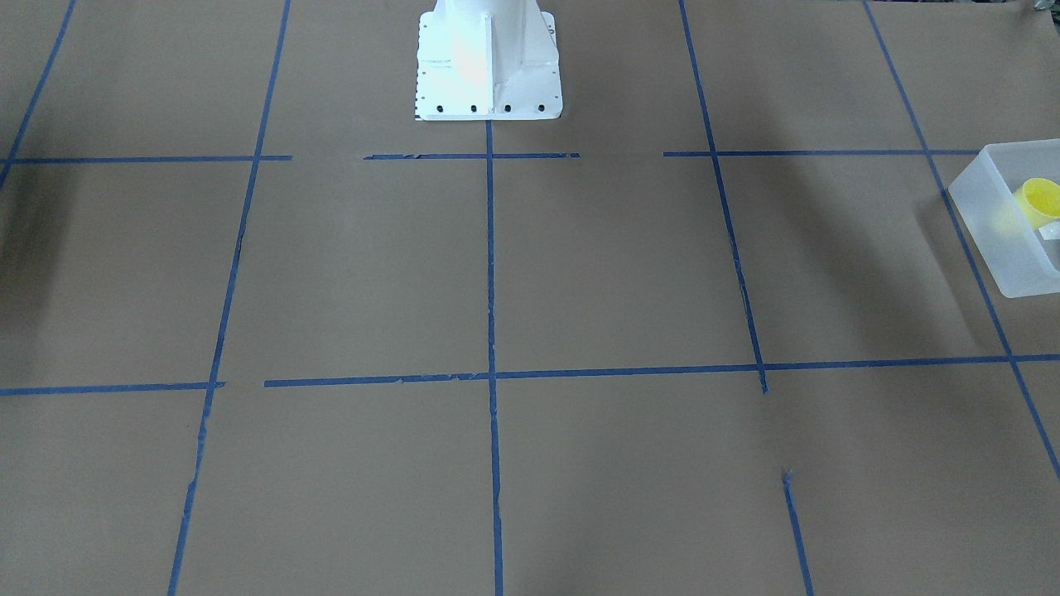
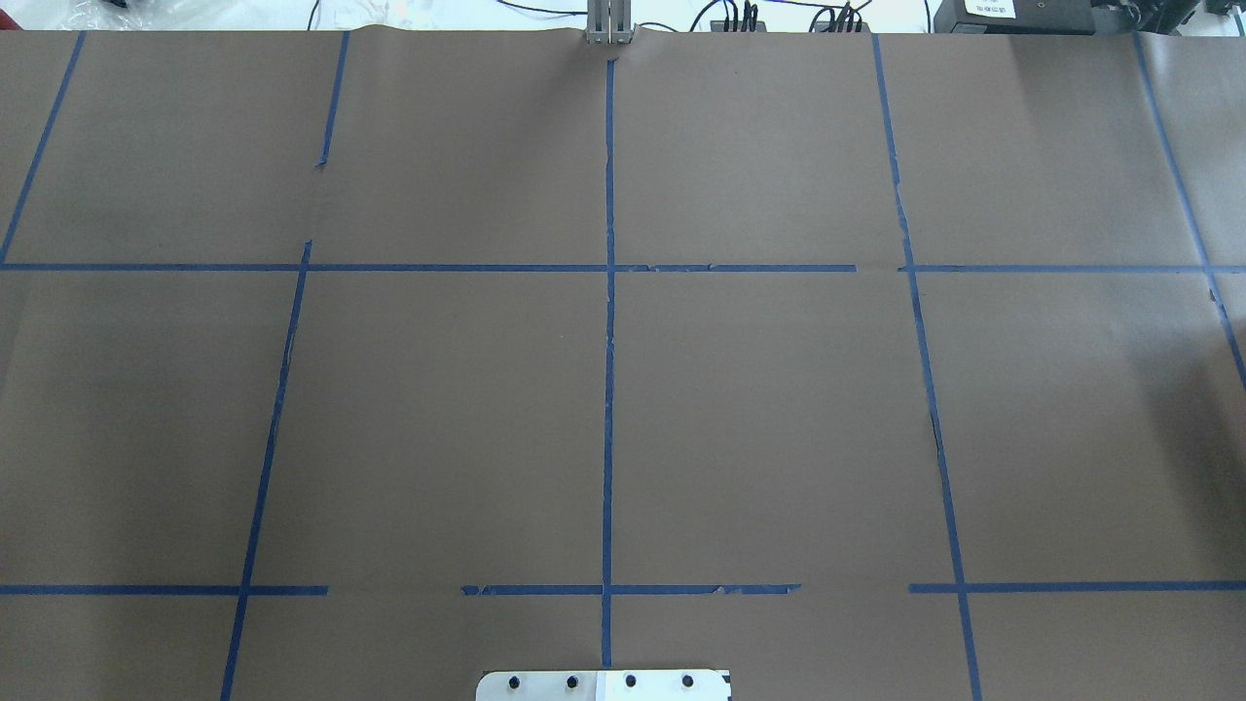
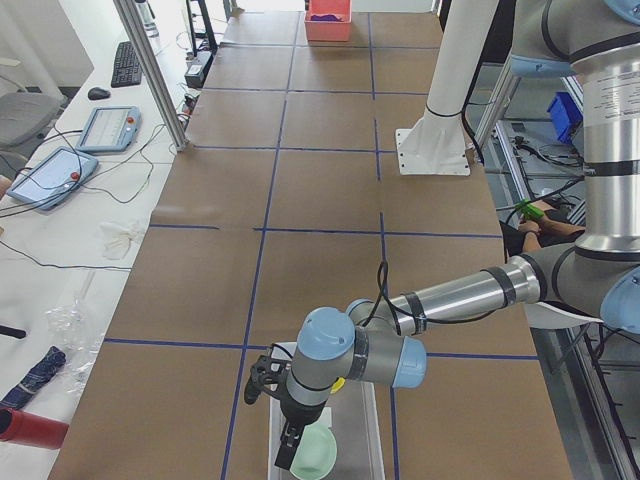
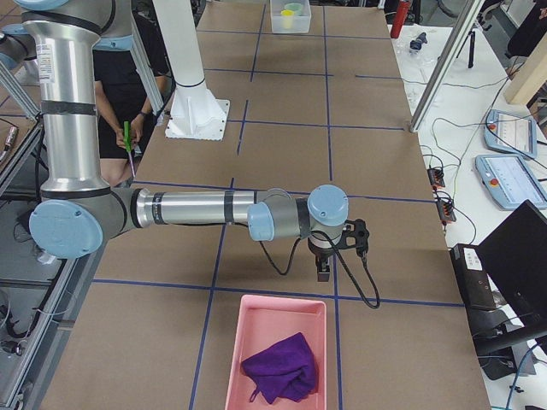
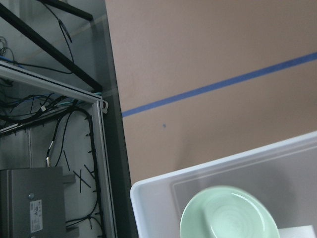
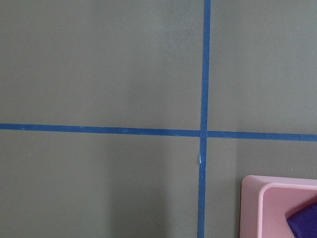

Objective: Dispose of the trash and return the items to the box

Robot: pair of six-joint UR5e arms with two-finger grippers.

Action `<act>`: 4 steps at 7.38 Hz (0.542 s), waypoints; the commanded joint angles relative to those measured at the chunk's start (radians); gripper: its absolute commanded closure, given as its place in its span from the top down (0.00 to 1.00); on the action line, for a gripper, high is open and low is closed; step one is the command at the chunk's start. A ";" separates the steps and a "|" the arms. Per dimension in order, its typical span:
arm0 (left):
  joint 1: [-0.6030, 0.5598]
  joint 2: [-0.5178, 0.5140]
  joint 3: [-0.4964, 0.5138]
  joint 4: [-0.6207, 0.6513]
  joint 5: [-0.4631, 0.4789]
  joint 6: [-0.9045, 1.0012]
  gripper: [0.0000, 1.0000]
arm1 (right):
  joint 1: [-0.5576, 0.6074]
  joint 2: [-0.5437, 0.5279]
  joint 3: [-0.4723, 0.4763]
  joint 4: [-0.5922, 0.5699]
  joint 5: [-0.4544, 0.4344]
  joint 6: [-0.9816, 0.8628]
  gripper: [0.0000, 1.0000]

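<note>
1. Box (image 1: pixel 1006 248) is sitting nearest you at the robot's left end of the table (image 2: pixel 438 409), and the yellow cup (image 1: pixel 1039 201) is standing upright inside it, mouth up.
2. You are also seeing a pale green bowl (image 5: pixel 225 215) resting in the same box, close to one end wall.
3. The left gripper (image 3: pixel 287 452) is hanging directly over that bowl. Only the side view is showing its fingers, so I cannot tell whether the jaws are apart, together, or gripping the bowl's rim.
4. Moving out along the table, the overhead and front views are showing only brown paper and blue tape lines, with no item waiting there.
5. At the far end, the right gripper (image 4: pixel 324 273) is pointing down at bare paper just beside the pink tray (image 4: pixel 235 359). Its jaw state cannot be told either.
6. A purple cloth (image 4: pixel 282 366) is lying crumpled inside that tray.
7. Judging from this, you are nearing the finish: cup and bowl are boxed, and what is probably remaining is pulling both arms back.
</note>
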 commanded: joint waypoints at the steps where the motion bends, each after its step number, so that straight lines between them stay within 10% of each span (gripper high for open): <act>1: 0.001 -0.002 -0.087 0.063 -0.119 -0.086 1.00 | 0.000 0.003 0.001 0.001 0.001 0.001 1.00; 4: 0.050 -0.026 -0.202 0.189 -0.227 -0.215 1.00 | 0.000 0.003 0.004 0.001 0.001 0.002 1.00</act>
